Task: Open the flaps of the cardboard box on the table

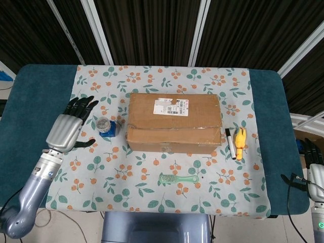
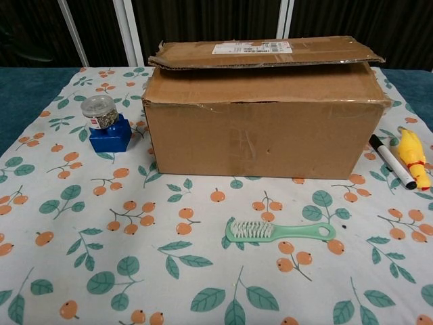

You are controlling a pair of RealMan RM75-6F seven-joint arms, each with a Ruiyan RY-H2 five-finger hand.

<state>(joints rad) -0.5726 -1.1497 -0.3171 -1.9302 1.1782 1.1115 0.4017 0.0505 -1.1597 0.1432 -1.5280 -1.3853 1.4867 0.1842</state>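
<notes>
left robot hand open, empty; slide fingertips under raised top flap of cardboard box, lift outward; right robot hand at desk edge, state unclear

Green brush, marker, possibly rubber chicken.

I see a table covered in teal fabric, with a white cloth printed with oranges and green leaves spread over its middle. Behind it hang dark ribbed panels split by pale slanted bars.

White shipping label on cardboard box: print illegible
</notes>
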